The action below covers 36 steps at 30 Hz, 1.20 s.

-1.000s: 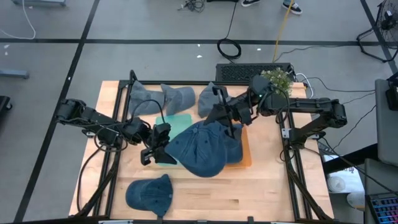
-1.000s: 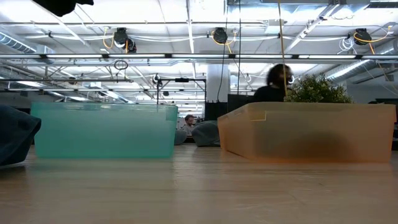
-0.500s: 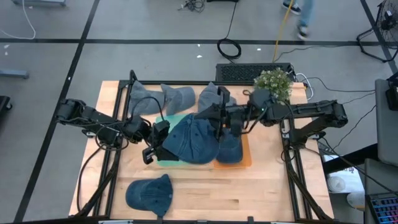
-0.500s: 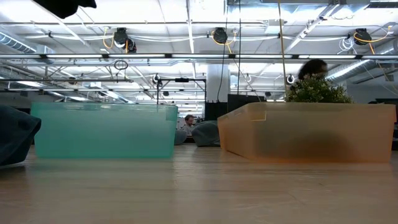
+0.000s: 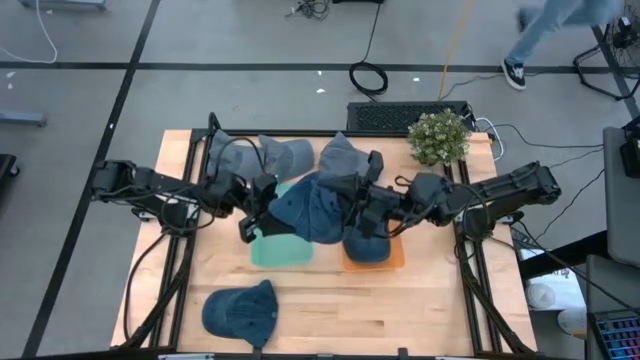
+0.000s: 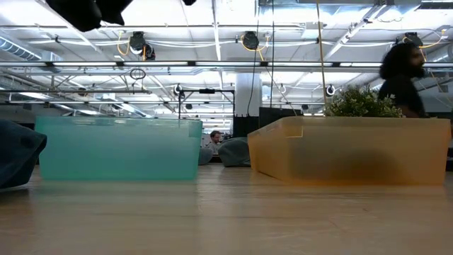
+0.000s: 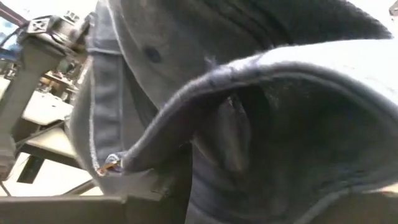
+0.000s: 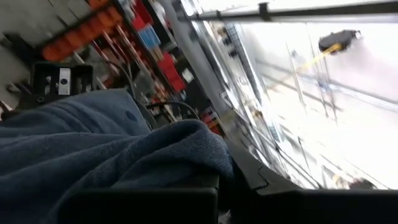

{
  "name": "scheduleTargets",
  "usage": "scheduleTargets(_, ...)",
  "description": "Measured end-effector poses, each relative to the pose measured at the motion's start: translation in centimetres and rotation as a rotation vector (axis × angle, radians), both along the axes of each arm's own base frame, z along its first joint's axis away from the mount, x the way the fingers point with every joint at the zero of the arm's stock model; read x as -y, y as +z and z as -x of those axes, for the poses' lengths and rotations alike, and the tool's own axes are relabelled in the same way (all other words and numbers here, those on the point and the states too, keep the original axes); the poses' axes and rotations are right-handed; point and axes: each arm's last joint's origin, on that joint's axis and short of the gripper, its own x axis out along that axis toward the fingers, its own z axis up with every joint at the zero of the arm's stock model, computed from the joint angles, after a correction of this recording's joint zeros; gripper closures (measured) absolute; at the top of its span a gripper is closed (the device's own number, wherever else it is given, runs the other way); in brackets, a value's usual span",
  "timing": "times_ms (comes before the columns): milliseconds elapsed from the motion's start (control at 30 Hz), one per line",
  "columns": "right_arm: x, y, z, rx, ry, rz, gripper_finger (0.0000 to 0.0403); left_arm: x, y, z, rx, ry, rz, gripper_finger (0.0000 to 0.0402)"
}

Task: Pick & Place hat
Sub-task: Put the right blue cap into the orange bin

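A: Where do you find the hat?

B: The blue denim hat (image 5: 312, 208) hangs above the middle of the counter (image 5: 420, 300), over the gap between the teal bin (image 5: 280, 250) and the orange bin (image 5: 375, 255), held by your right gripper alone.

A: How do the fingers stand?

B: Your left gripper (image 5: 262, 205) has its fingers part-open at the hat's edge nearest the counter's left side; the left wrist view shows folded denim filling the frame. Your right gripper (image 5: 362, 208) has its fingers closed tight on the hat's opposite edge, with cloth bunched at its fingers in the right wrist view.

A: What else lies on the counter?

B: A second hat (image 5: 242, 312) lies near the front left corner, more hats (image 5: 262, 155) are heaped along the far edge, and a potted plant (image 5: 438, 136) stands at the far right corner. A person (image 5: 560, 30) walks on the floor beyond
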Motion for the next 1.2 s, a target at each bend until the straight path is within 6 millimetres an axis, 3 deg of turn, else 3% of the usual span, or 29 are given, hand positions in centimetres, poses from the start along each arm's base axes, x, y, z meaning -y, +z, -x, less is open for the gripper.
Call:
scheduleTargets(333,-1.6,-0.4,0.4,-0.052,-0.051,-0.003,0.0403,-4.1,-0.1,0.2,-0.031,0.038,-0.01,0.0231)
scheduleTargets(533,-1.6,-0.6,0.6,-0.082,-0.161,-0.008,0.0403,-5.1,-0.2,0.6,-0.034,-0.03,-0.085,0.0235)
scheduleTargets(633,-1.5,-0.7,0.6,-0.077,-0.174,-0.048,0.0403,-4.5,-0.5,0.5,-0.02,-0.068,-0.164,0.0277)
scheduleTargets(767,-1.3,-1.1,0.4,-0.091,-0.158,-0.138,0.0397,-3.9,-0.9,0.3,-0.011,-0.066,-0.221,0.0381)
scheduleTargets(867,-1.1,-1.8,0.3,-0.132,-0.157,-0.19,0.0389,-4.1,-1.2,0.1,-0.038,-0.057,-0.225,0.0391)
scheduleTargets(1000,-0.8,-3.0,0.1,-0.24,-0.155,-0.199,0.0357,-5.0,-1.2,0.2,-0.056,-0.034,-0.218,0.0396)
scheduleTargets(1200,-1.0,-3.7,0.1,-0.275,-0.09,-0.309,0.026,-6.8,-1.4,0.6,-0.063,-0.006,-0.244,0.0398)
